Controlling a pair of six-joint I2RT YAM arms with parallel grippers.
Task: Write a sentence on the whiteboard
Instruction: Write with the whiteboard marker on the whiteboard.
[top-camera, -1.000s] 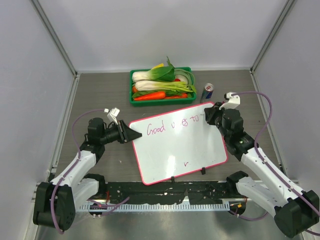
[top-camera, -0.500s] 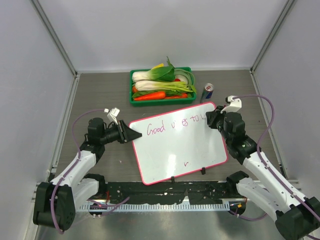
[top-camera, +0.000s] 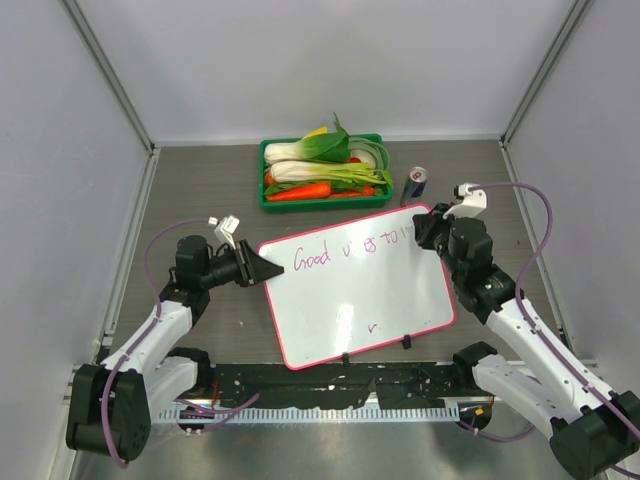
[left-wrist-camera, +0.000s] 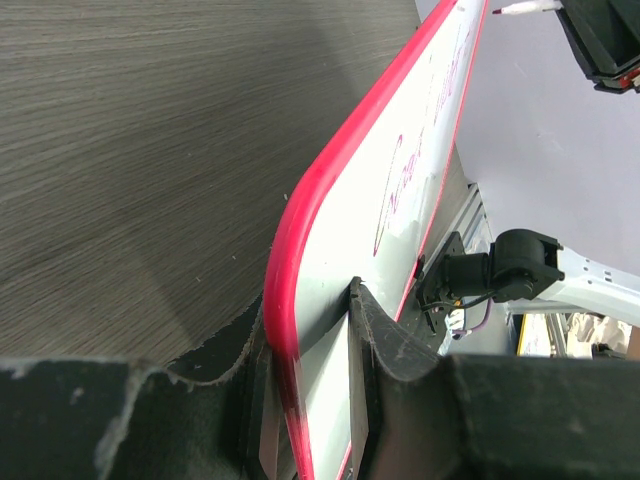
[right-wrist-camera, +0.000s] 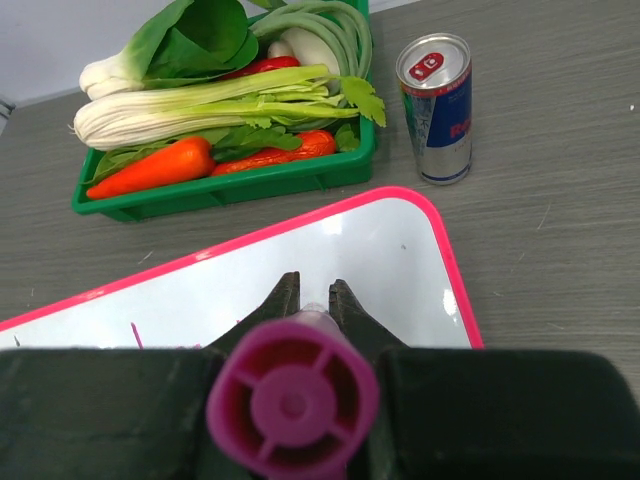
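Note:
The whiteboard (top-camera: 340, 295), glossy white with a pink-red frame, lies tilted on the table between both arms. The sentence (top-camera: 350, 250) runs along its upper part in purple marker and reads "Good vibes to", with a stroke after it. My left gripper (top-camera: 262, 270) is shut on the board's left edge; in the left wrist view its fingers (left-wrist-camera: 370, 340) clamp the pink frame (left-wrist-camera: 330, 200). My right gripper (top-camera: 424, 232) hovers at the board's upper right corner, shut on a purple marker (right-wrist-camera: 292, 400). The marker's tip is hidden behind the gripper (right-wrist-camera: 312, 290) over the whiteboard (right-wrist-camera: 390, 260).
A green tray (top-camera: 266, 196) of vegetables sits behind the board, also seen in the right wrist view (right-wrist-camera: 230, 185). A drink can (top-camera: 415, 184) stands right of it. A small purple tick (top-camera: 372, 326) and two black clips (top-camera: 345, 356) sit near the board's near edge.
My right gripper has shifted slightly rightwards along the board's top right corner, and a short stroke has appeared after "to". The left gripper and the board have stayed still.

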